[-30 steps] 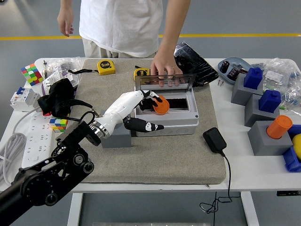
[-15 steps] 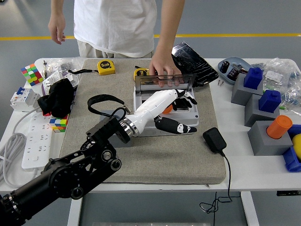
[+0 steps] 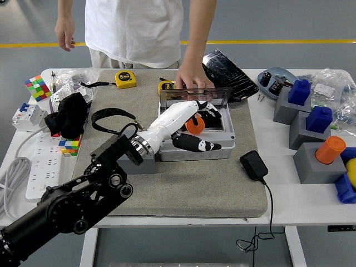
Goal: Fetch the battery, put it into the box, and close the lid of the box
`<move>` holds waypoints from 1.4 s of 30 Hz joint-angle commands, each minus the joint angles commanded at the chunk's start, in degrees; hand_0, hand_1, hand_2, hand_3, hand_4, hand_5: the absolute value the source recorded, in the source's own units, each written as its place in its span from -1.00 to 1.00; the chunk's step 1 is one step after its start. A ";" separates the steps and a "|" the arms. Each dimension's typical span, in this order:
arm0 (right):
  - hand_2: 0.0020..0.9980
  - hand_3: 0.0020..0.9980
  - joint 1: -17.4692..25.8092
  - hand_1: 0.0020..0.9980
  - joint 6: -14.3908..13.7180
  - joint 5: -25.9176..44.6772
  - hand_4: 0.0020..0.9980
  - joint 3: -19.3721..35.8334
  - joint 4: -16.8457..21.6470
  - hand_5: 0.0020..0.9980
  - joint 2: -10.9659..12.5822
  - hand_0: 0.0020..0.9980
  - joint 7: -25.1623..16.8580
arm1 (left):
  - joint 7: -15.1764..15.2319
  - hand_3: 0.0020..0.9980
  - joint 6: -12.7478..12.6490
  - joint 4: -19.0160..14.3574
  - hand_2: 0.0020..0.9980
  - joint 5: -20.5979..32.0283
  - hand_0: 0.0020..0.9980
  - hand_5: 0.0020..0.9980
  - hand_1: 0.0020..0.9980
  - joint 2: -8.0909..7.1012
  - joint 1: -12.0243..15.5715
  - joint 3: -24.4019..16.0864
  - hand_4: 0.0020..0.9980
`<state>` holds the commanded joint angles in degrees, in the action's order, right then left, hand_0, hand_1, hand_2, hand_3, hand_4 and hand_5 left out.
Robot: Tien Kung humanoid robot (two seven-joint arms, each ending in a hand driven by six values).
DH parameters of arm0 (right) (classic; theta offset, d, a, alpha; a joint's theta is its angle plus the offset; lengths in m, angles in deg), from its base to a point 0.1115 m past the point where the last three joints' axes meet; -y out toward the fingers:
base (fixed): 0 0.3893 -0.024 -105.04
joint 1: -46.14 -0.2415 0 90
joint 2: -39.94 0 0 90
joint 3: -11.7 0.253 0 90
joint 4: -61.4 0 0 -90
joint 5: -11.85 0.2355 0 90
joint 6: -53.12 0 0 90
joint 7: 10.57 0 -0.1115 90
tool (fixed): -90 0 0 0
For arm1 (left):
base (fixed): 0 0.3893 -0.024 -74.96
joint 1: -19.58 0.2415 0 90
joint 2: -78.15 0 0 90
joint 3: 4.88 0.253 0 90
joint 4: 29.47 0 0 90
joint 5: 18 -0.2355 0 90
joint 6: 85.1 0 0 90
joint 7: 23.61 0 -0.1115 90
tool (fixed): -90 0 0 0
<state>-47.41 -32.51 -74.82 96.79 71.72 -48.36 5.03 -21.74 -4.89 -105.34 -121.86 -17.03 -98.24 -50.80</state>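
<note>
The orange battery (image 3: 192, 125) lies inside the grey box (image 3: 194, 152) on the felt mat. My left hand (image 3: 204, 127) reaches in from the lower left and hovers over the box's left half. Its fingers (image 3: 198, 105) are spread above the battery and its thumb (image 3: 196, 146) lies along the box's front wall, so it grips nothing. The clear lid (image 3: 194, 94) stands upright at the back of the box. A person's hand (image 3: 192, 82) rests on the lid's top edge. My right arm is out of view.
Two yellow tape measures (image 3: 125, 79) and a black bag (image 3: 228, 68) lie behind the box. A black adapter (image 3: 253, 166) sits right of it. Grey stands with blue blocks (image 3: 299, 92) and an orange cylinder (image 3: 329, 149) fill the right side. Cubes (image 3: 38, 87) and a power strip (image 3: 40, 167) lie left.
My left hand rose slightly and shifted a little to the left. The battery still rests in the box. The person still holds the lid.
</note>
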 joint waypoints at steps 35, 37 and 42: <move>0.35 0.21 0.02 0.33 0.17 -0.18 0.98 -1.34 0.00 0.18 0.13 0.27 0.11 | 1.34 0.25 -0.04 8.74 0.15 3.20 -0.24 -0.34 0.14 5.18 -7.01 7.75 1.00; 0.35 0.21 0.05 0.33 0.20 -0.02 0.98 -1.57 0.00 0.18 0.17 0.28 0.12 | 1.25 0.25 0.22 9.10 0.15 3.33 -0.24 -0.34 0.14 5.18 -7.44 7.85 1.00; 0.35 0.21 0.35 0.33 0.14 0.59 0.98 -1.27 0.00 0.18 0.09 0.28 0.09 | 1.34 0.25 -0.16 7.96 0.15 2.48 -0.23 -0.34 0.14 5.18 -7.01 5.20 1.00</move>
<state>-47.07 -32.37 -74.23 95.52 71.72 -48.27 5.12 -20.40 -5.05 -97.38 -119.37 -11.85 -105.25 -45.60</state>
